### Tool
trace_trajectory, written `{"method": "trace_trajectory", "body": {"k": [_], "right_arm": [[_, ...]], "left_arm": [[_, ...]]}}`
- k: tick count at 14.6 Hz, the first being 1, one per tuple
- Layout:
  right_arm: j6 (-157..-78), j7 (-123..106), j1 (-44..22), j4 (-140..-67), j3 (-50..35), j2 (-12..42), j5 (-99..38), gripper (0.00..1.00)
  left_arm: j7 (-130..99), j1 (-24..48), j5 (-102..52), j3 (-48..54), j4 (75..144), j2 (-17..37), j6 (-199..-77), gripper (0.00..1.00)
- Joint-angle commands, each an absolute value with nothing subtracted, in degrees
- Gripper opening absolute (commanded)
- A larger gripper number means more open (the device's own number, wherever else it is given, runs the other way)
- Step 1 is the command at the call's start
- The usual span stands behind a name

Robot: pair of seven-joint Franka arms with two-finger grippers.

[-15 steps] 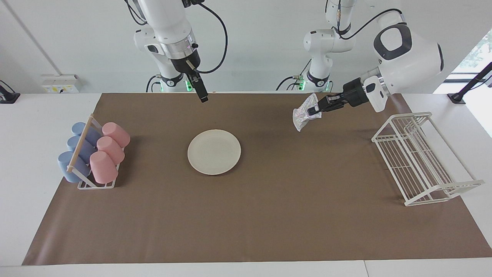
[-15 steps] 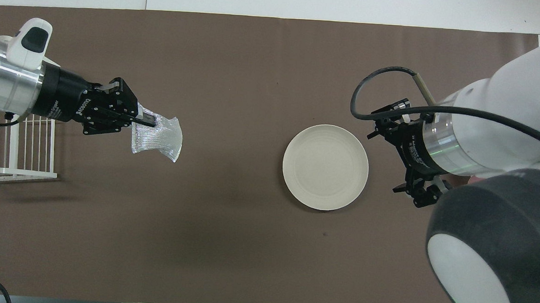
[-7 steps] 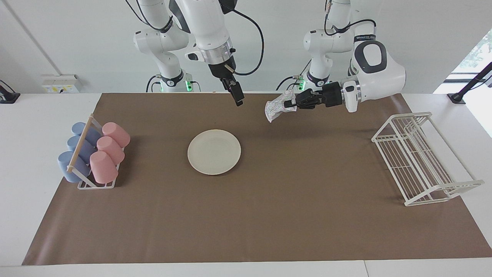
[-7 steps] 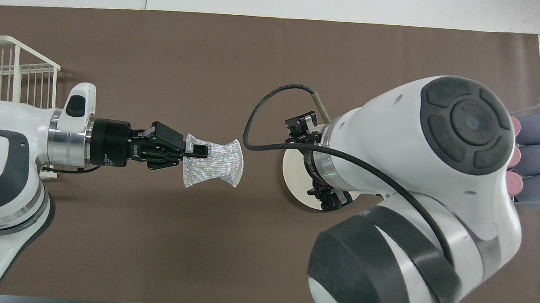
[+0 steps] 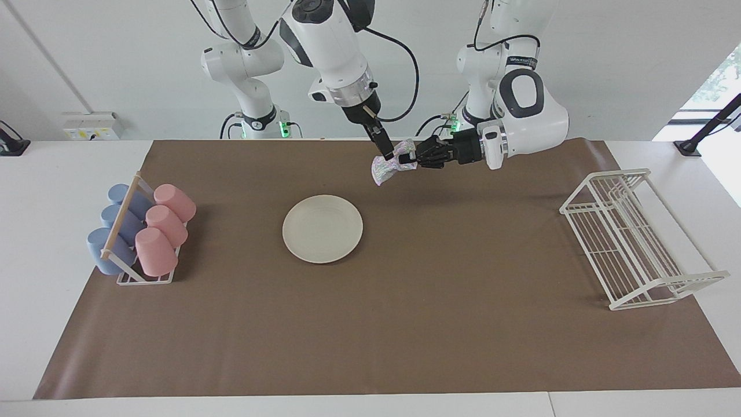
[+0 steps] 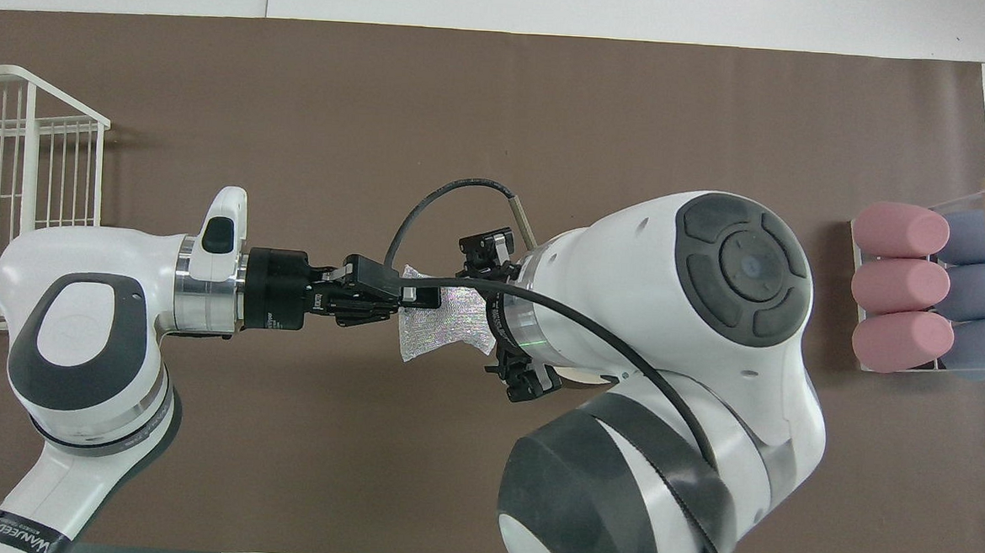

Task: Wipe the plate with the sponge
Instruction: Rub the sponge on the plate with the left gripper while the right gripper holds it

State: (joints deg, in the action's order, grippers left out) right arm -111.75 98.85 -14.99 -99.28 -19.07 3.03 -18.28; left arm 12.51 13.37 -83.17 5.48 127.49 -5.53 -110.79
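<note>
The cream-white plate (image 5: 322, 229) lies flat on the brown mat, with nothing on it. My left gripper (image 5: 410, 156) (image 6: 420, 294) is shut on the silvery sponge (image 5: 386, 169) (image 6: 447, 329). It holds the sponge in the air over the mat, off the plate toward the left arm's end. My right gripper (image 5: 385, 153) points down with its tips at the sponge's top edge, open; I cannot tell whether its fingers are around the sponge. In the overhead view the right arm hides nearly all of the plate.
A rack of pink and blue cups (image 5: 142, 234) stands at the right arm's end of the mat. A white wire dish rack (image 5: 631, 237) stands at the left arm's end. The brown mat (image 5: 370, 324) covers the table's middle.
The left gripper has carried the sponge toward the middle of the table. The right arm has swung over from near the plate to meet it at the sponge.
</note>
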Motion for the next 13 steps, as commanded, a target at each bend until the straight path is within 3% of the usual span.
{"method": "trace_trajectory", "body": {"k": [1, 8, 13], "right_arm": [[-113.55, 100.19, -13.19, -102.3, -19.25, 1.32, -19.95, 1.0], [-122.16, 104.4, -13.62, -106.34, -19.25, 1.32, -25.75, 1.0], [-122.17, 105.38, -14.94, -108.45, -19.25, 0.44, -25.66, 1.0]], "left_arm": [[15.19, 13.8, -84.55, 4.75, 130.6, -7.91, -111.01, 0.0], [15.47, 13.27, -84.55, 4.57, 131.05, -8.26, -109.78, 0.0], [15.47, 13.27, -84.55, 4.57, 131.13, -8.26, -109.78, 0.0]]}}
